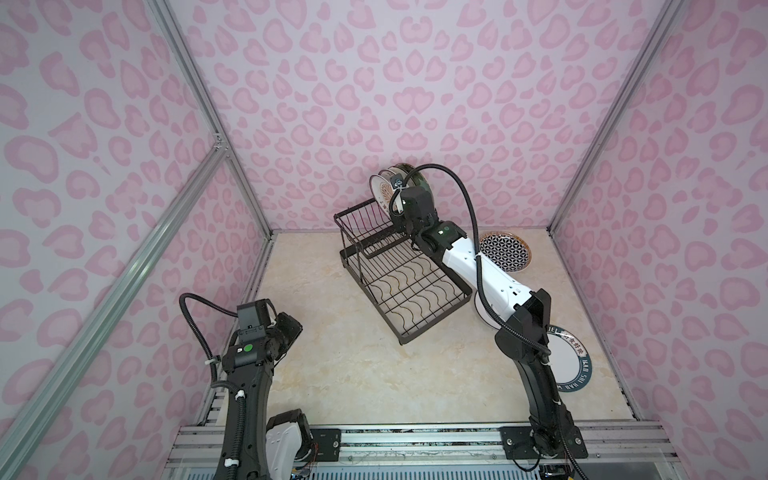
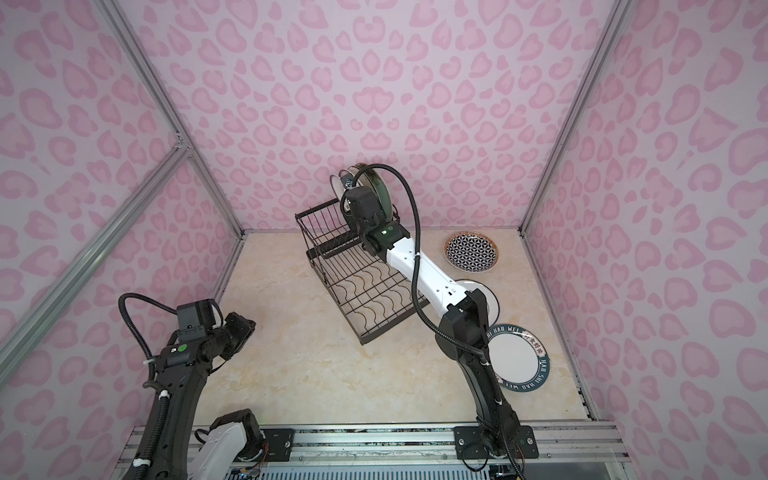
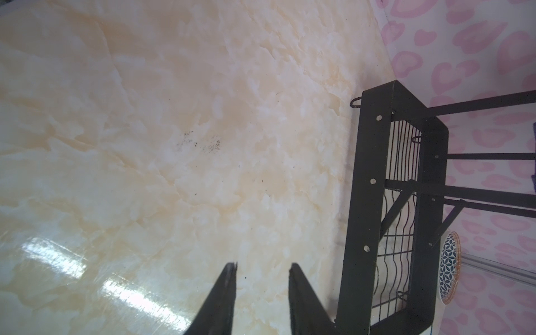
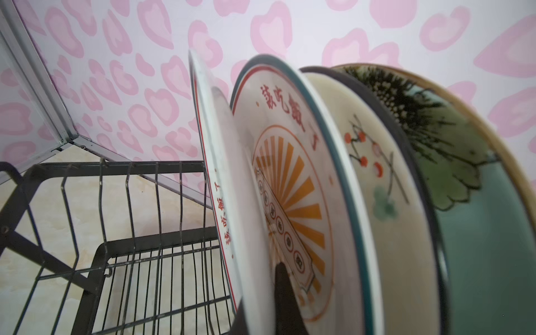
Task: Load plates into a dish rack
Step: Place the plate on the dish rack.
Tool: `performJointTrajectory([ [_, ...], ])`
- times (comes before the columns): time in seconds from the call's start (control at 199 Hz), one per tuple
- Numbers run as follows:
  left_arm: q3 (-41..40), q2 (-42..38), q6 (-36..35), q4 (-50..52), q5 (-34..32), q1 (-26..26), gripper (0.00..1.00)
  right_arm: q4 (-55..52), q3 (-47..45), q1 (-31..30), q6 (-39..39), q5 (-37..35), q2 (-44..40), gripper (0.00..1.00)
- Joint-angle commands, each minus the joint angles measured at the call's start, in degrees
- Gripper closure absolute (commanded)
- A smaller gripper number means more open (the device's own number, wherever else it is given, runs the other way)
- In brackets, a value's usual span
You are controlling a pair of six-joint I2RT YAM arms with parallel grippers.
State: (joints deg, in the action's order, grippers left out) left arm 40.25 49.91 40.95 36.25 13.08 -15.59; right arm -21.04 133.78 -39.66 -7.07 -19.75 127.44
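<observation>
The right claw [image 4: 258, 295] is pinching a plate [image 4: 226, 174] by its rim, standing it upright for the rack [image 4: 156, 166] wires; the left claw [image 3: 262, 268] is hanging part-open, empty, over the bench [image 3: 174, 116].

Robot test booth: aluminium frame [image 1: 201, 95], pink leopard-print walls [image 1: 374, 83], marble-look tabletop [image 1: 353, 365], two rail-mounted arms [image 1: 478, 270].

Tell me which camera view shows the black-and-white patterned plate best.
A top view: the patterned plate lies fully uncovered on the table. In a top view the right arm hides part of it. The left wrist view catches only a thin sliver behind the rack; the right wrist view misses it.
</observation>
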Motion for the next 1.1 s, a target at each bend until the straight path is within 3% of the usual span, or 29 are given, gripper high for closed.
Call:
performJointTrajectory([
  [0.0,0.0,-0.1,0.0,-0.5,0.0,0.0,0.66,-0.4,1.2,-0.4,1.1,-0.9,1.0,1.00],
  [0.572,0.1,0.1,-0.2,-0.5,0.5,0.0,0.66,-2.9,0.7,-0.6,2.7,-0.8,0.9,1.00],
  [0.768,0.3,0.2,-0.2,-0.6,0.7,0.0,0.66,-3.4,0.8,-0.7,3.2,-0.8,0.6,0.78],
  [1.094,0.6,0.3,-0.4,-0.2,1.0,0.0,0.66,-3.3,0.7,-0.7,4.5,-0.3,-0.9,0.65],
])
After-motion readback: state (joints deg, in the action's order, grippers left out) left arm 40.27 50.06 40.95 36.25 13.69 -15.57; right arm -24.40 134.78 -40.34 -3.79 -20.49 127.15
